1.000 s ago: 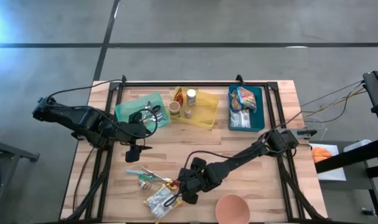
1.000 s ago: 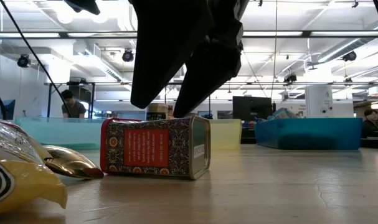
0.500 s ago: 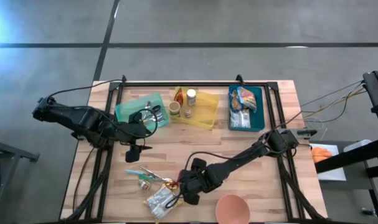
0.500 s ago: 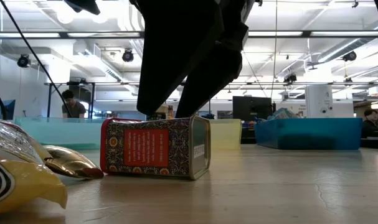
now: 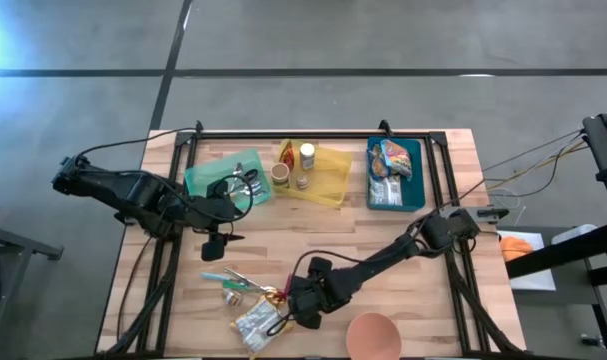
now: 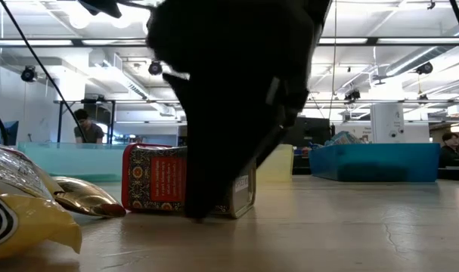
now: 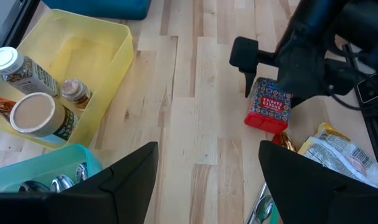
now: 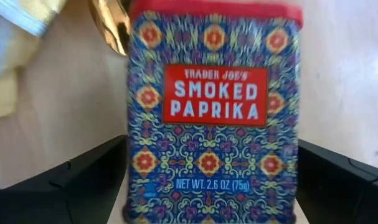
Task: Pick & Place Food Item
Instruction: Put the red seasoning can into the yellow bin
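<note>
A smoked paprika tin point(image 8: 213, 106), red and blue patterned, lies on its side on the wooden table point(image 5: 383, 235) near the front edge; it also shows in the left wrist view point(image 7: 268, 106) and the low view point(image 6: 157, 177). My right gripper point(image 8: 212, 146) is low over it, pointing steeply down and open, one finger on each long side of the tin. In the high view the gripper point(image 5: 295, 303) hides most of the tin. My left gripper point(image 7: 207, 180) hangs open above the table by the green tray point(image 5: 228, 175), holding nothing.
A yellow snack bag point(image 5: 255, 322) and a gold spoon point(image 6: 82, 195) lie just left of the tin, and loose cutlery point(image 5: 233, 282) lies beyond them. A pink bowl point(image 5: 373, 335) stands at the front edge. A yellow tray point(image 5: 318, 175) and a blue tray point(image 5: 395, 172) hold items at the back.
My right gripper has come down onto the level of the paprika tin, its fingers still wide apart and now reaching beside the tin toward the tabletop. The tin has stayed where it lay.
</note>
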